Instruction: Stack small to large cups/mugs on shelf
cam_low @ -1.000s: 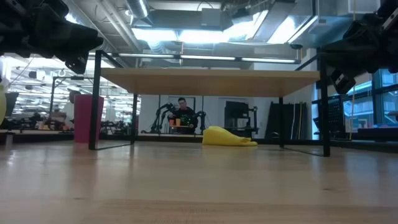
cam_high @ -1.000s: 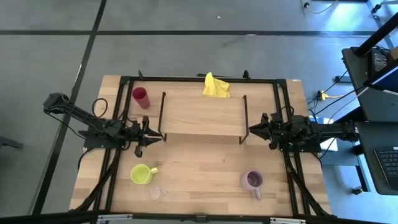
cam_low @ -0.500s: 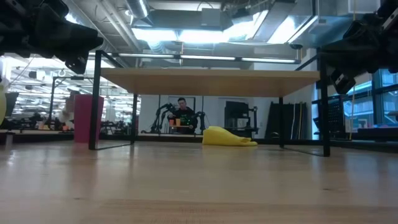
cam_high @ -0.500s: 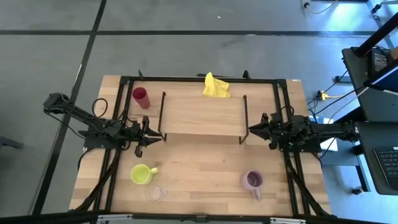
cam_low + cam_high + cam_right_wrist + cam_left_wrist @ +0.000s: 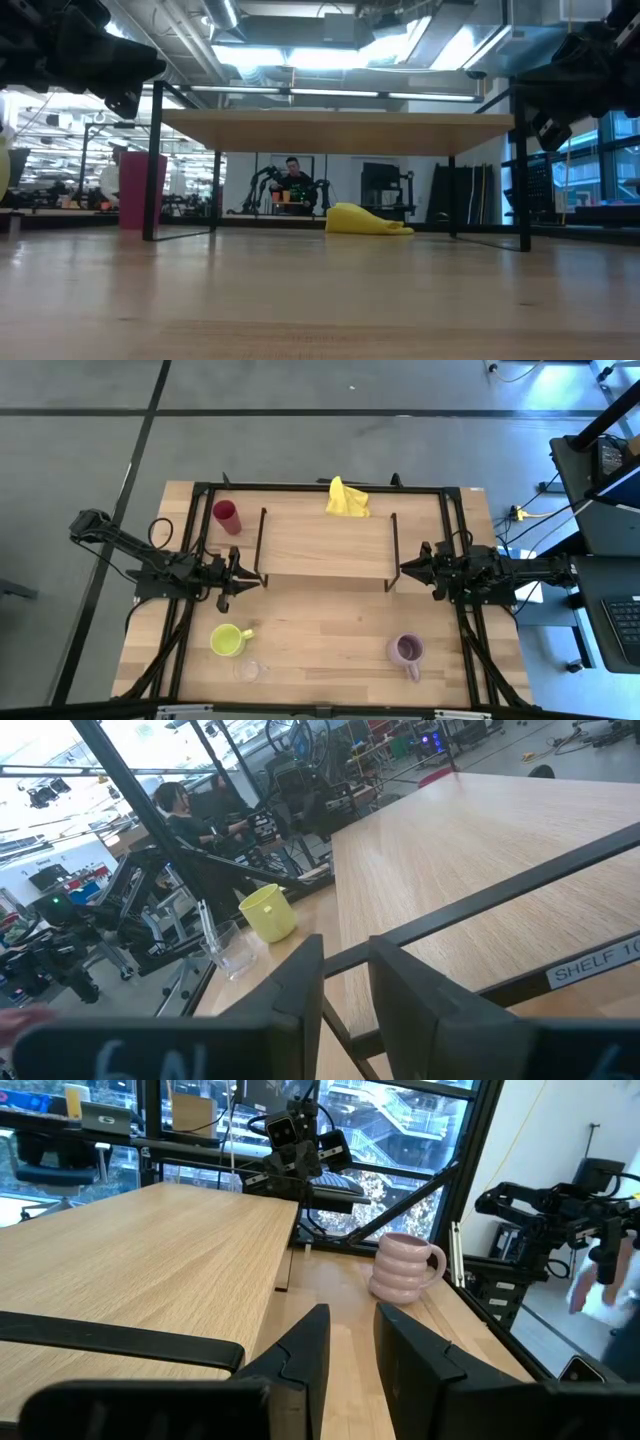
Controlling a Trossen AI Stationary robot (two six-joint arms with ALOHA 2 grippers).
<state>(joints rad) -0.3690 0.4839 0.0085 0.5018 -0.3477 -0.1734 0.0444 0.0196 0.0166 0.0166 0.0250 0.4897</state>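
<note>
The shelf (image 5: 326,545) stands mid-table on thin black end frames. The red cup (image 5: 226,515) stands upright at the far left, beside the shelf. The yellow-green mug (image 5: 229,640) and the tiny clear glass (image 5: 252,671) stand near the front left. The lilac mug (image 5: 406,651) stands at the front right. My left gripper (image 5: 243,580) hovers by the shelf's left end, fingers a little apart and empty (image 5: 350,1330). My right gripper (image 5: 405,568) hovers by the shelf's right end, fingers a little apart and empty (image 5: 345,965).
A crumpled yellow cloth (image 5: 346,498) lies at the shelf's far edge. A black frame (image 5: 320,487) runs around the table. A person (image 5: 292,180) sits in the room beyond the table. Bare wood lies between the shelf and the front mugs.
</note>
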